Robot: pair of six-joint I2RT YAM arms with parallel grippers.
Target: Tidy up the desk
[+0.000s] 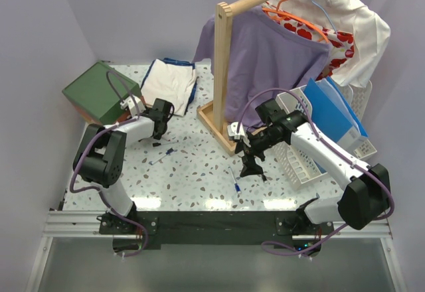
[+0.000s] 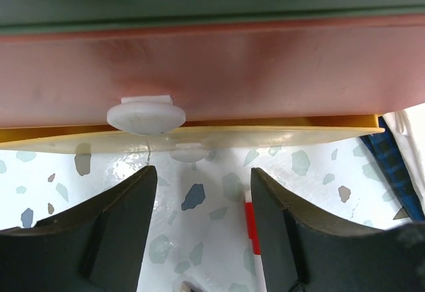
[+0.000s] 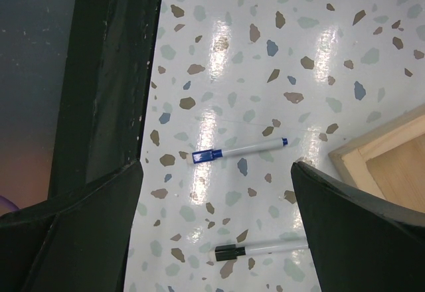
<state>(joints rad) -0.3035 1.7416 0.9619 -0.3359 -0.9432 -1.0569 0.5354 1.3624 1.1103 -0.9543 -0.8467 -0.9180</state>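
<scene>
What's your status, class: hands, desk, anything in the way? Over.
Left hand open before white drawer knob. Right hand open over blue-capped marker. Desk untidy: black-capped marker loose too. Nothing blocking either hand.

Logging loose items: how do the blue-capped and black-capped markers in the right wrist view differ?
The blue-capped marker has a blue cap and tail tip; the black-capped marker has a black cap. The blue-capped marker shows whole; the black-capped marker's tail hides behind a finger. Both: white barrels, flat on the desk, caps pointing alike.
</scene>
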